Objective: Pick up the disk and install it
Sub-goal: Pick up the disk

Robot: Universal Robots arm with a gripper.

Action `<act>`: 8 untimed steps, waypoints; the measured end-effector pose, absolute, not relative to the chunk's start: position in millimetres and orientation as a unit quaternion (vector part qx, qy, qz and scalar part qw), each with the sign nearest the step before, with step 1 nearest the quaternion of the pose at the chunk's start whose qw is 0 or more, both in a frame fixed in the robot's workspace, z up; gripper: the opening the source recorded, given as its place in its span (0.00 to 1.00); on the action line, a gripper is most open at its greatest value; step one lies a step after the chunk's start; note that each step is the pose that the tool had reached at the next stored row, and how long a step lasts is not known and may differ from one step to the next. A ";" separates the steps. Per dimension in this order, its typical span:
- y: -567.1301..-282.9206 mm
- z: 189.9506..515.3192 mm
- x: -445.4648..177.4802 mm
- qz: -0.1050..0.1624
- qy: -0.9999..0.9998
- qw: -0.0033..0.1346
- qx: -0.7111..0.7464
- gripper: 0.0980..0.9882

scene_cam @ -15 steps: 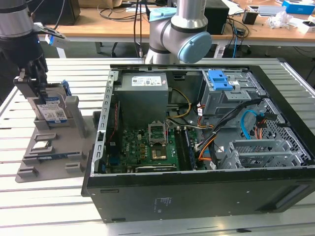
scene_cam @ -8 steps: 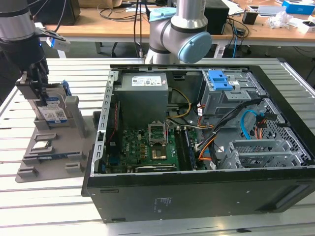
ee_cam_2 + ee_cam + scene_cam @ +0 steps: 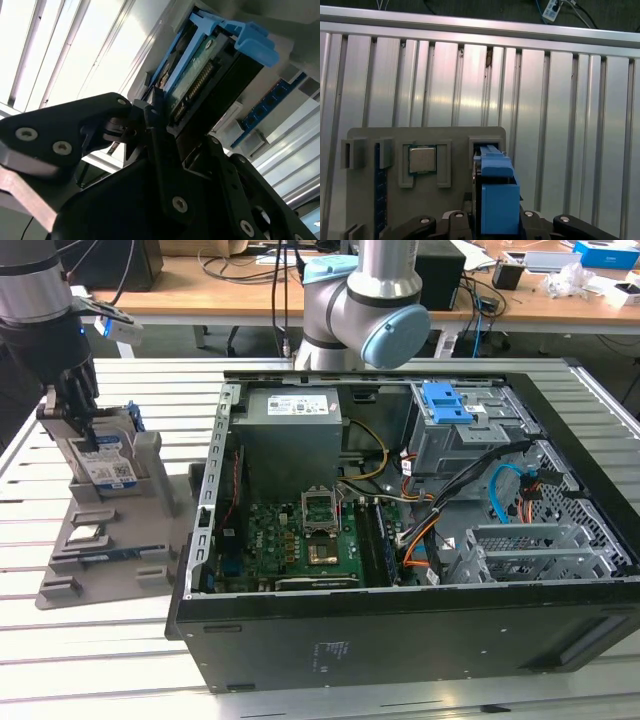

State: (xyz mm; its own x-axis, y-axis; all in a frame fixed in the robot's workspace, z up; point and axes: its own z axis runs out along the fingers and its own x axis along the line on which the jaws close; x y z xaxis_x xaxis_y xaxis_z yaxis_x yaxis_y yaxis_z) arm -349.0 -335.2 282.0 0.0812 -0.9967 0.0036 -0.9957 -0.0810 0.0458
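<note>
1 hand straddles the disk, upright in its grey holder.

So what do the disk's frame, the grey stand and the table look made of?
The disk frame is bright blue, matte and moulded-looking, likely plastic. The stand is dull flat grey and blocky, probably plastic too. The table has ribbed slats with a silver sheen, apparently aluminium.

The disk stands in the holder, which sits on the table at the exterior view's left of the computer case.
</note>
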 end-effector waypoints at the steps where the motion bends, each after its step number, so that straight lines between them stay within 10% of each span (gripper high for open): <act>1: -335.2 282.0 -349.0 -0.014 -0.678 0.018 0.735 0.30; 8: -335.2 281.7 -349.0 -0.014 -0.678 0.018 0.735 0.30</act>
State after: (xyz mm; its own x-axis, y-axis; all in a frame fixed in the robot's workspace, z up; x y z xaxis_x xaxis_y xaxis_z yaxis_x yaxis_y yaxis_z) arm -349.0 -335.2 281.7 0.0812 -0.9967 0.0036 -0.9957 -0.0810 0.0458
